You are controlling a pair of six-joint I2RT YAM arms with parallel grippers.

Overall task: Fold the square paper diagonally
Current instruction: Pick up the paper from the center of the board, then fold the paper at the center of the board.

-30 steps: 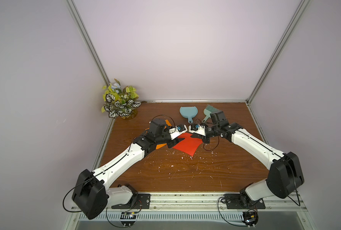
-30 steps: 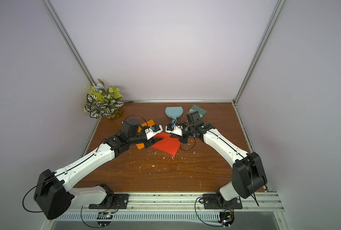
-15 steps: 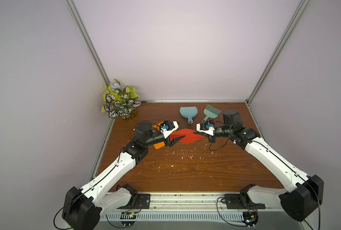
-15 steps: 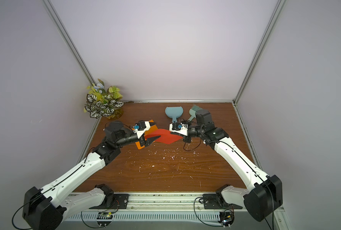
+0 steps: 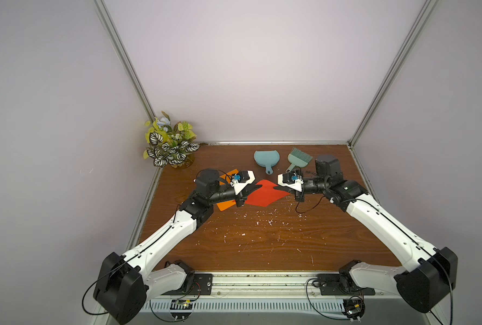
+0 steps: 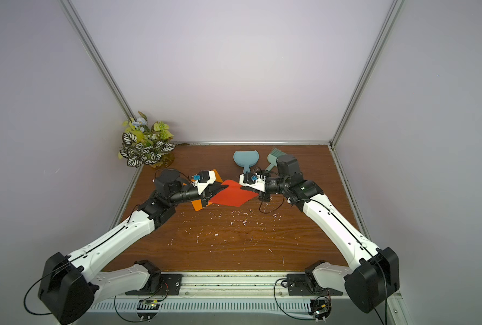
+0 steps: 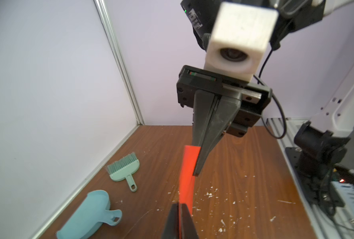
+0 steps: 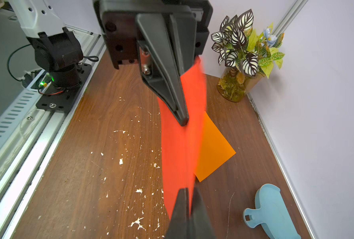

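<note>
- Just now the left fingers (image 7: 188, 222) clamped shut on one corner of the red paper (image 5: 263, 194); right fingers (image 8: 180, 213) pinch the opposite corner.
- Sheet sags between them over the tabletop (image 5: 262, 242), no crease yet imo.

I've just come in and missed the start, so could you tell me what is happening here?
Both arms are handling the red paper: the left gripper and the right gripper are each shut on an opposite end, holding it stretched between them above the table. It shows no finished diagonal fold yet. An orange paper lies flat on the table.
</note>
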